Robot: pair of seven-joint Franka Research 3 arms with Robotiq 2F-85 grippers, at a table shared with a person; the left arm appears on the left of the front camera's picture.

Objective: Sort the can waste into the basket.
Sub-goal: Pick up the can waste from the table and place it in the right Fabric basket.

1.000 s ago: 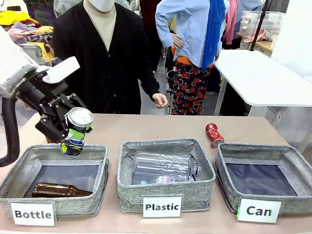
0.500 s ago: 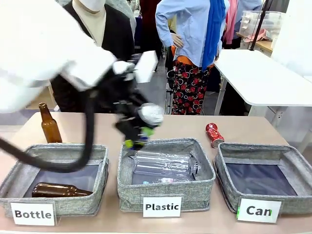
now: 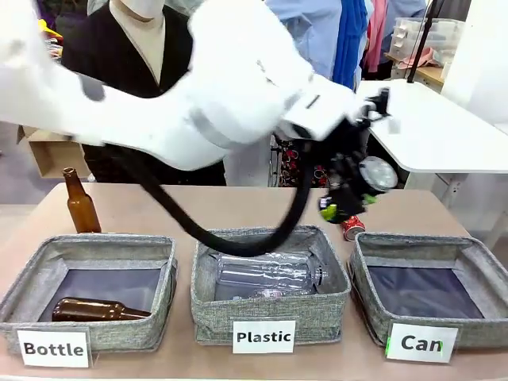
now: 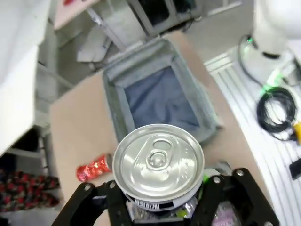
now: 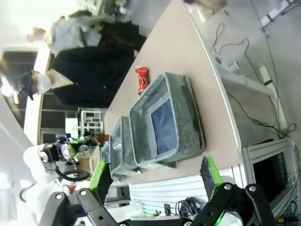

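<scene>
Two jaws of left gripper (image 3: 348,194): we see them pinching the black-and-blue can (image 4: 158,162), silver top towards the wrist camera.
Red can (image 4: 94,168): lying on the table, just beside these jaws.
Can basket (image 3: 421,238): ahead of these jaws, farther.
Right gripper (image 5: 155,181): jaws spread wide.

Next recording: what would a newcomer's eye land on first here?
The big white left arm stretches across the front view, its tool shut on a crushed black-and-blue drink can with a silver top, held in the air. Just below it, a shiny red crushed can lies on the table behind the grey woven basket signed "Can", whose dark bottom shows.
</scene>
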